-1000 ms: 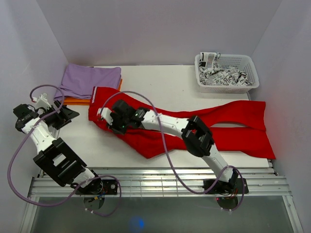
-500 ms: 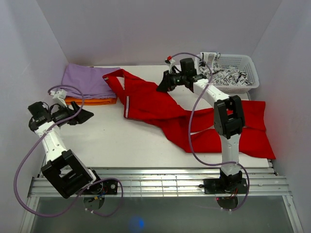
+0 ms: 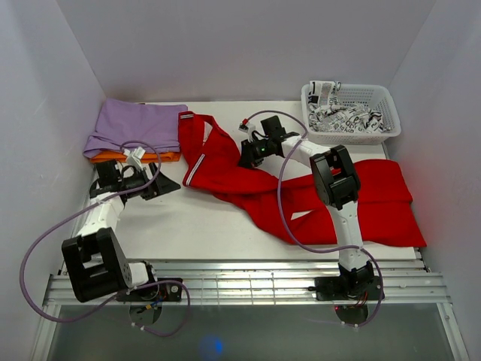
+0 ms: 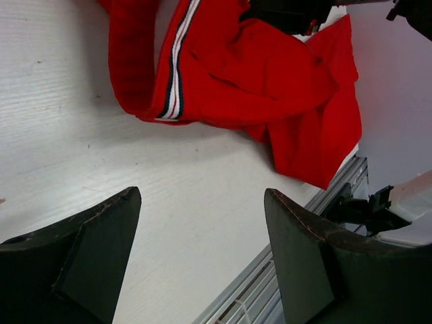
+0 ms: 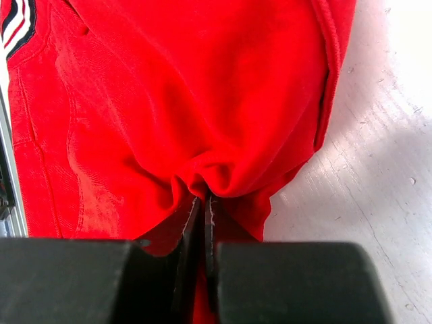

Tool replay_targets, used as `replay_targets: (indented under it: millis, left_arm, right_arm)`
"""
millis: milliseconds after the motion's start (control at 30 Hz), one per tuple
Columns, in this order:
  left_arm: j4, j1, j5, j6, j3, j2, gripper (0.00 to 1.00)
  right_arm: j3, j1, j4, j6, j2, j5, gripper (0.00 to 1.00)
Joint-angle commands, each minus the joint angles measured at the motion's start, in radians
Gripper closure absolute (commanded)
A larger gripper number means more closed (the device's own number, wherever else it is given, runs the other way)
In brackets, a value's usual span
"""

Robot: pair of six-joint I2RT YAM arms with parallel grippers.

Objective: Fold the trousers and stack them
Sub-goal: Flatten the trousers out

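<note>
Since everything else rests on it, the white surface (image 3: 188,218) comes first: a broad flat board with a faint wood-like grain. Across it sprawl the trousers (image 3: 368,203), bright red and soft, with a fine ribbed nap where I see them close up. Their two long legs lie flat and flare toward the right edge, on the near side of the basket (image 3: 349,135). The upper part runs diagonally to the far middle, rumpled into deep folds. It ends in a looped band just beside the lilac cloth (image 3: 139,124).

My right arm (image 3: 331,177) reaches over the legs to that upper part. My right jaws are pressed together on a pinched ridge of the red fabric, which puckers into gathers where they bite. My left arm (image 3: 101,218) lies low along the left side. My left jaws stand wide apart, holding nothing, over bare surface, near the trousers' striped edge but apart from it.

The lilac cloth is folded into a smooth rounded rectangle in the far left corner. It sits on an orange cloth (image 3: 113,156), of which only a thin edge shows. The basket is white plastic, rectangular, with latticed walls, and holds a crumpled black-and-white patterned cloth (image 3: 338,114). Smallest is the stripe (image 4: 177,61), a narrow white and dark band along one edge of the trousers.
</note>
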Motion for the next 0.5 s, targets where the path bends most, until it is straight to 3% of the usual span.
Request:
replay_targets:
  millis: [0, 233, 333, 467]
  left_arm:
    - [0.188, -0.041, -0.066, -0.188, 0.016, 0.105, 0.16]
    - [0.234, -0.162, -0.239, -0.249, 0.112, 0.294, 0.16]
    - [0.260, -0.217, -0.249, -0.277, 0.151, 0.334, 0.20]
    - [0.271, -0.248, -0.256, -0.320, 0.189, 0.360, 0.40]
  right_arm:
    - [0.021, 0.007, -0.015, -0.017, -0.052, -0.035, 0.92]
    - [0.017, 0.010, -0.017, -0.010, -0.078, -0.051, 0.92]
    - [0.013, 0.015, -0.020, -0.010, -0.092, -0.056, 0.92]
    - [0.018, 0.025, -0.045, -0.017, -0.105, -0.071, 0.92]
